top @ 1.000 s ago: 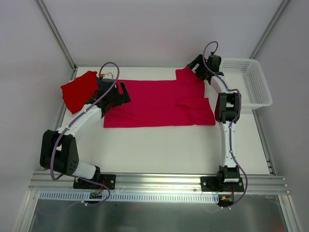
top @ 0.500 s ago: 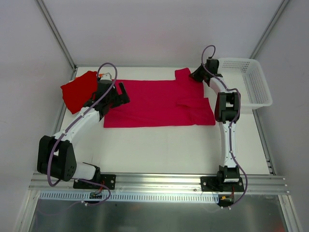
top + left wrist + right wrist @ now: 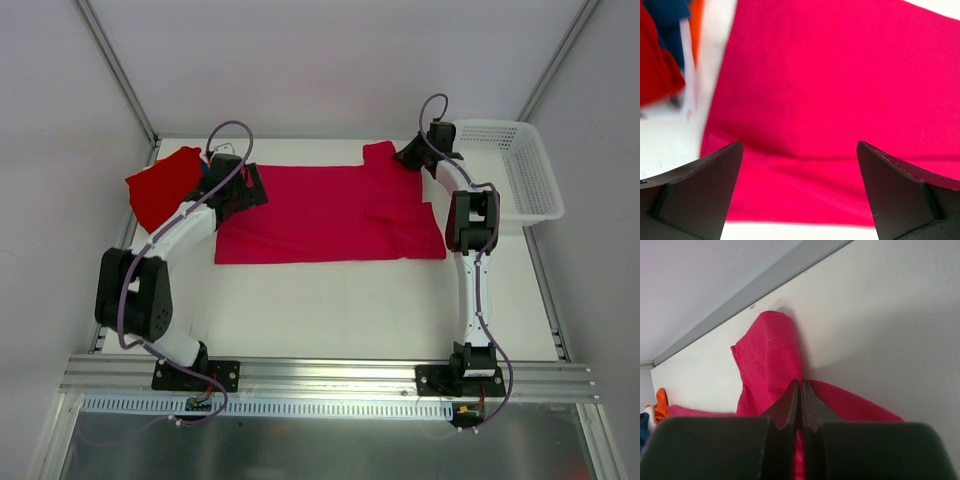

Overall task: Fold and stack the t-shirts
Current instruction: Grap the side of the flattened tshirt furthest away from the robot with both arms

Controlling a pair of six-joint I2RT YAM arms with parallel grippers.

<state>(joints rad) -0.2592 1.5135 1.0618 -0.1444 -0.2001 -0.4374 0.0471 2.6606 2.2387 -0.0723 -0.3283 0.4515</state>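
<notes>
From above, the magenta-pink t-shirt (image 3: 320, 215) lies spread flat in the middle of the tabletop (image 3: 340, 300). The red t-shirt (image 3: 160, 185) is heaped at 10 o'clock, and the mesh basket (image 3: 515, 170) stands at 2 o'clock. The left jaws sit over the pink shirt's 9 o'clock edge, the right jaws at its far sleeve, toward 1 o'clock.

Left wrist: the left jaws stand wide apart above pink cloth, gripping nothing. Blue cloth (image 3: 665, 20) and orange cloth (image 3: 696, 20) show at 11 o'clock.

Right wrist: the right jaws are clenched on a pinch of the pink shirt, just below its sleeve.
</notes>
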